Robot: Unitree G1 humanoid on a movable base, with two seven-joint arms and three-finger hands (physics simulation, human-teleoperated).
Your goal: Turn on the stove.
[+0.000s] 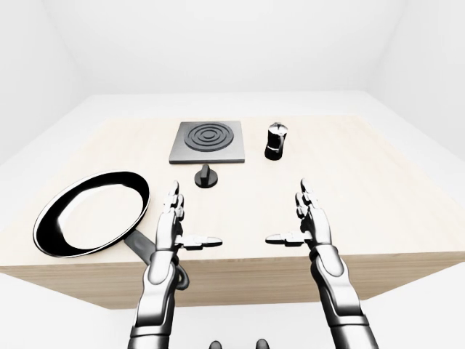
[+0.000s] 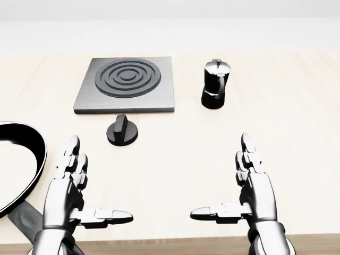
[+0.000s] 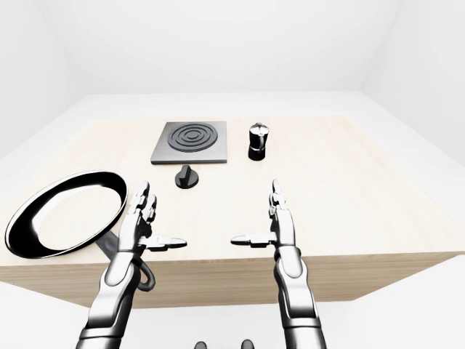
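Note:
A dark grey square stove [image 2: 126,85] with a ringed burner lies on the pale wooden table [image 2: 297,133] at upper left in the head view. Its black round knob [image 2: 122,130] sits just below it, with a ridge handle standing upright. My left hand [image 2: 79,194] is open, palm inward, below and left of the knob. My right hand [image 2: 239,191] is open at lower right, far from the knob. Neither touches anything.
A black moka pot [image 2: 215,85] stands right of the stove. A black frying pan [image 1: 91,212] lies at the table's left, its handle [image 1: 142,247] running under my left arm. The table's near edge [image 1: 240,273] is just below my hands.

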